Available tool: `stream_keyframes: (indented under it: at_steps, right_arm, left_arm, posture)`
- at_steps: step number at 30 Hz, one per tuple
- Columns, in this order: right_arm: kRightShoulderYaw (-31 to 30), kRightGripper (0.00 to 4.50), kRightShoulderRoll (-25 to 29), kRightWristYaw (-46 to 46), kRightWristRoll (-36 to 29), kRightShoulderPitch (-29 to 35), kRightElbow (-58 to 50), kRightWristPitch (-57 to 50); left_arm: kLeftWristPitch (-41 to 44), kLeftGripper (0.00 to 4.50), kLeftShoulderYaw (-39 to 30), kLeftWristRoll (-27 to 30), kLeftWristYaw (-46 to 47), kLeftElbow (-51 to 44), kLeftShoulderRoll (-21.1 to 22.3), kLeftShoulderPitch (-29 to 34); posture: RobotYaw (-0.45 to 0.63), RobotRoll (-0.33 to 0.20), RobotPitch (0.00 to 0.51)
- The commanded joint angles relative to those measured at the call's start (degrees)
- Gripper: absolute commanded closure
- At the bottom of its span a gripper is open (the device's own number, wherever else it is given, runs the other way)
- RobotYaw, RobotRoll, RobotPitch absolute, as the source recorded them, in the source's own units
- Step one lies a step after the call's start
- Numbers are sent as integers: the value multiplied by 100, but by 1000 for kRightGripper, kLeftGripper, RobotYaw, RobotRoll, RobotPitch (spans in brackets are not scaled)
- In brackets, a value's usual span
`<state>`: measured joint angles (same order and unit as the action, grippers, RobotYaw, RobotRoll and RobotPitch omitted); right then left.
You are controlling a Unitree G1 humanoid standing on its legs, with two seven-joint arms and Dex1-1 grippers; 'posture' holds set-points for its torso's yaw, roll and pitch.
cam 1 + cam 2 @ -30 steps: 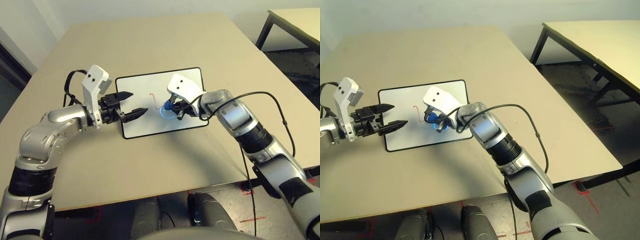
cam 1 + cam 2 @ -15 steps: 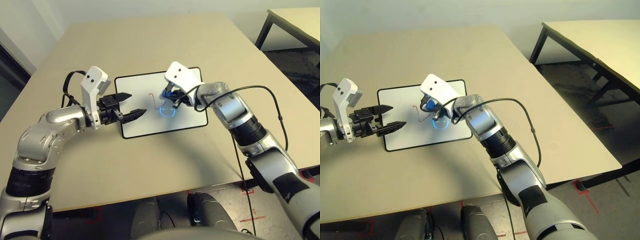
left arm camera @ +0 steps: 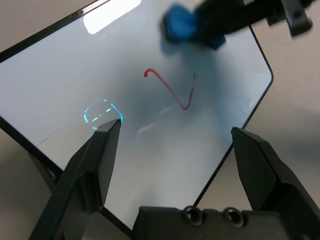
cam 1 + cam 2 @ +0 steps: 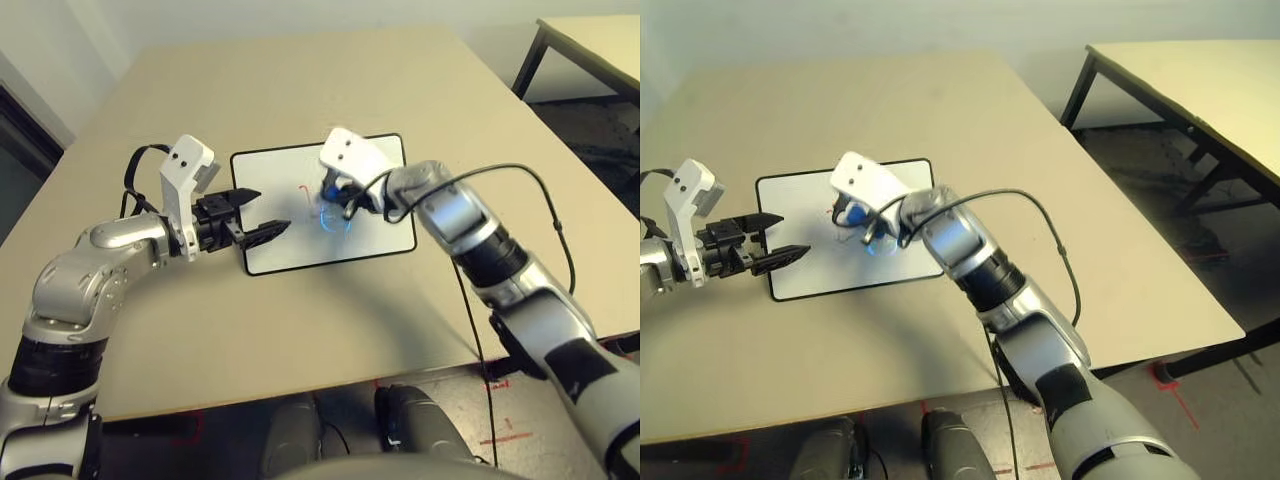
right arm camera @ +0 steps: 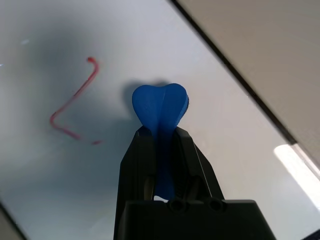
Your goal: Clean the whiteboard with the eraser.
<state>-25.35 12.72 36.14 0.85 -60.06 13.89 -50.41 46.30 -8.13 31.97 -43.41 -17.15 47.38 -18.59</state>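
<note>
The whiteboard (image 4: pixel 290 250) lies flat on the table's middle, black-framed, with a small red scribble (image 3: pixel 172 91) near its centre. My right gripper (image 4: pixel 335 192) is shut on the blue eraser (image 5: pixel 160 107), holding it over the board just beside the red mark (image 5: pixel 70 107). In the left wrist view the eraser (image 3: pixel 180 27) sits beyond the scribble. My left gripper (image 4: pixel 262 214) hovers open over the board's left edge, nothing between its fingers (image 3: pixel 95 165).
The tan table (image 4: pixel 300 90) extends well beyond the board on all sides. A black cable (image 4: pixel 520 200) loops off my right forearm. A second table (image 4: pixel 1200 90) stands off to the right across a gap of floor.
My right gripper has carried the eraser up and to the left across the board, towards the red scribble. The left gripper has stayed nearly still, open.
</note>
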Motion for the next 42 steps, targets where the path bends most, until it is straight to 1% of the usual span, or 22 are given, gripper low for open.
stream_keyframes:
  at_steps: [1,10,12,14,19,22,25,28,31,35,39,42]
  right_arm:
    - [-121,4116,-7,41,72,221,-63,-99]
    - [-881,4116,185,500,-43,1035,-1344,-928]
    - [-879,4116,205,501,-21,1033,-1298,-918]
    - [-730,4116,183,418,46,873,-976,-719]
    - [-139,4116,40,70,95,216,-121,-185]
    - [30,4117,-35,-38,95,-34,247,51]
    - [-63,4117,-67,24,98,33,204,16]
    - [-444,4117,19,260,84,391,-287,-283]
    - [-860,4117,223,502,66,772,-878,-640]
    - [-1098,4117,369,644,73,939,-1219,-869]
    - [-870,4133,197,490,103,712,-797,-705]
    - [-457,4133,-50,253,86,330,-310,-424]
  left_arm:
    - [65,0,-18,23,-10,-39,1,49]
    - [78,0,17,29,-19,-26,-18,-3]
    - [76,0,23,25,-24,-24,-21,-8]
    - [74,0,21,23,-29,-17,-23,-13]
    - [77,0,1,16,-45,-22,5,32]
    - [85,0,-11,16,-39,-33,8,55]
    - [103,0,-19,26,-26,-60,3,78]
    - [106,0,-35,30,-15,-81,1,108]
    - [110,0,-45,35,-12,-94,1,125]
    - [109,0,-31,35,-17,-80,-10,114]
    - [107,0,-15,35,-25,-71,-16,104]
    - [106,0,-16,36,-33,-78,-11,131]
  posture:
    - [48,0,101]
    - [42,0,102]
    - [42,0,102]
    - [42,0,103]
    - [43,0,106]
    - [45,0,106]
    - [49,0,106]
    - [51,0,108]
    - [49,0,109]
    - [45,0,110]
    - [44,0,113]
    - [43,0,112]
